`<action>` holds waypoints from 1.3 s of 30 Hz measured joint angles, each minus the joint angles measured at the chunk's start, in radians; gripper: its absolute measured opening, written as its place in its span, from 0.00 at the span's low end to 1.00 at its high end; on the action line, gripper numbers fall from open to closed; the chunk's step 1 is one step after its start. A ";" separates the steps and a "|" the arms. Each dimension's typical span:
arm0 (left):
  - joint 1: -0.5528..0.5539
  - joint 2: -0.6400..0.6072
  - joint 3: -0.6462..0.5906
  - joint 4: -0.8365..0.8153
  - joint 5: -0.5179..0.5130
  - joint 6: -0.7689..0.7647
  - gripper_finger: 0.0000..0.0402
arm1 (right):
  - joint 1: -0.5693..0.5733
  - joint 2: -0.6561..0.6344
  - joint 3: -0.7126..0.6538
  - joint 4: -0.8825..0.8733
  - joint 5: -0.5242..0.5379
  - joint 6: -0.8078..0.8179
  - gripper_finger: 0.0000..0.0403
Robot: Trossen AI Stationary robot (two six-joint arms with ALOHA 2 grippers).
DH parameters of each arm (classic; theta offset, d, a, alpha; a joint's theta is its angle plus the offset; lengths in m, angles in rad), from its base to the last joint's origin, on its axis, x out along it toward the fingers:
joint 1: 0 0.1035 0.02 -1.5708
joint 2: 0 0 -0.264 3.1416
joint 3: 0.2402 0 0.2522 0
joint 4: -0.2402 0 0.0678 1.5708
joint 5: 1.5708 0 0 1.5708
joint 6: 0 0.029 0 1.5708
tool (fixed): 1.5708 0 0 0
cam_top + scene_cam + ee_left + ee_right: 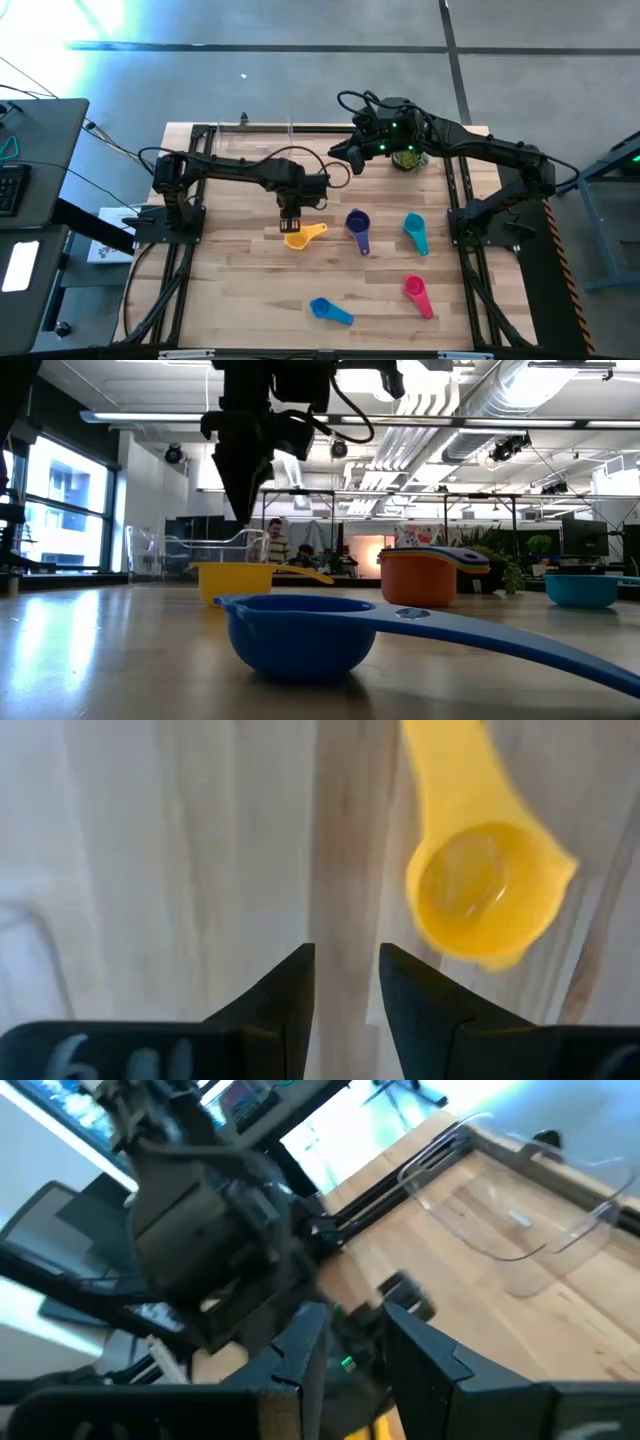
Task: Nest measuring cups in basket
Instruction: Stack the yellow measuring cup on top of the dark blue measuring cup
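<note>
A yellow measuring cup [300,238] stands on the wooden table with its bowl up [485,890]. My left gripper [345,960] hangs just above the cup and to one side of it, pointing down. Its fingers are open a little, with bare wood between them. A purple cup [358,226], a teal cup [415,232], a pink cup [418,292] and a blue cup [330,311] also lie on the table. In the low view the purple one sits in an orange cup [420,582]. The clear basket [265,130] stands at the far edge. My right gripper [345,155] is raised near the basket, open and empty.
A small potted plant [408,157] stands at the far right, under the right arm. Black frame rails run along the table's left and right sides. Bare wood lies between the basket and the row of cups. People show in the room beyond the table.
</note>
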 joint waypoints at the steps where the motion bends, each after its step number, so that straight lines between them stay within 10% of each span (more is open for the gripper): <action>1: 0.006 -0.001 0.009 -0.026 -0.002 -0.004 0.26 | -0.001 0.000 0.000 0.000 -0.008 -0.001 0.23; 24: 0.064 -0.524 0.016 -0.257 -0.102 -0.332 0.26 | -0.011 0.003 0.000 0.014 -0.022 -0.184 0.26; 39: 0.015 -0.798 0.010 -0.330 -0.108 -0.507 0.26 | -0.001 0.070 0.001 0.400 -0.035 -0.333 0.46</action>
